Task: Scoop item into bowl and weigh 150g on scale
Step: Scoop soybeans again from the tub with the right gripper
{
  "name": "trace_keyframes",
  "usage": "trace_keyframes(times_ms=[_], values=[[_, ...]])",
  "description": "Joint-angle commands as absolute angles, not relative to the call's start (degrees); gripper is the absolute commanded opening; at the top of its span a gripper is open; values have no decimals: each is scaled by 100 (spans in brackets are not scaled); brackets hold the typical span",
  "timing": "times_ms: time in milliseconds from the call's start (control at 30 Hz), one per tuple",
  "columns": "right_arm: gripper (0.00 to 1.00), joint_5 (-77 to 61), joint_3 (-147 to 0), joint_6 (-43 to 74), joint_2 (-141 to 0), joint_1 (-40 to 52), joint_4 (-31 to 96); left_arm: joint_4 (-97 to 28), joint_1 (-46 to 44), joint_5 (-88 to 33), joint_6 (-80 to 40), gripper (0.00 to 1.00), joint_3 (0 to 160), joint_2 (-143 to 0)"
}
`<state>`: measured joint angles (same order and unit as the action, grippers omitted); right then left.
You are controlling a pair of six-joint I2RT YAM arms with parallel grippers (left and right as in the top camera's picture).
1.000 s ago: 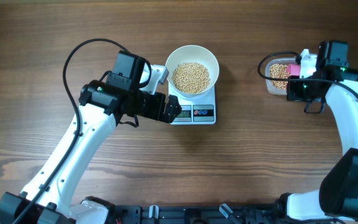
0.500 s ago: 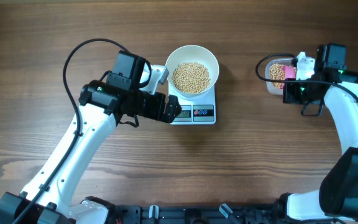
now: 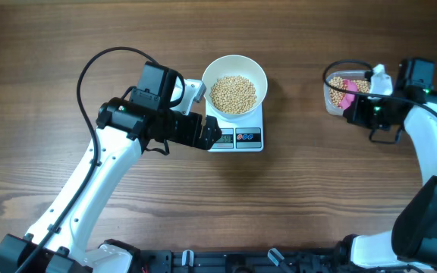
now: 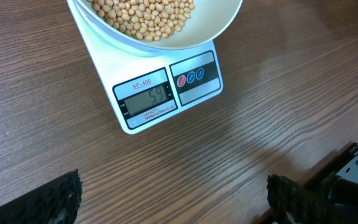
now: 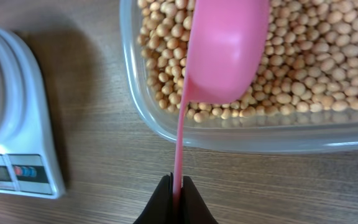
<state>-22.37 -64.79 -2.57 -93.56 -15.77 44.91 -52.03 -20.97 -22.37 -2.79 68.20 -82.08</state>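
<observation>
The right gripper [image 5: 178, 186] pinches the pink scoop [image 5: 225, 50] by its handle, cup over the beans [image 5: 303, 74] in the clear container [image 5: 260, 138], placed for loading. The left gripper [image 4: 173, 199], jaws spread wide, empty, hangs beside the scale [image 4: 160, 99], its camera on the display; the partly filled bowl [image 3: 260, 76] rests on the scale

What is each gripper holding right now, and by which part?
The right gripper pinches the pink scoop by the end of its thin handle. The left gripper is open and holds nothing.
</observation>
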Motion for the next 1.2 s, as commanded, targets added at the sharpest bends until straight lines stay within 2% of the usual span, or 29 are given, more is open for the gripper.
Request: trace_keyframes(times_ms=[0,700,1167], values=[[4,-3162,-6410,-80,-9430,-1865,4464,-5190,-2095,-2292,-174,100,6849,-8237],[4,-4860,-6292,473,-9850,-2536,4270,-5190,-2095,-2292,-174,100,6849,-8237],[4,-4984,-6292,410,-9850,-3273,4464,-5190,-2095,-2292,-174,100,6849,-8237]])
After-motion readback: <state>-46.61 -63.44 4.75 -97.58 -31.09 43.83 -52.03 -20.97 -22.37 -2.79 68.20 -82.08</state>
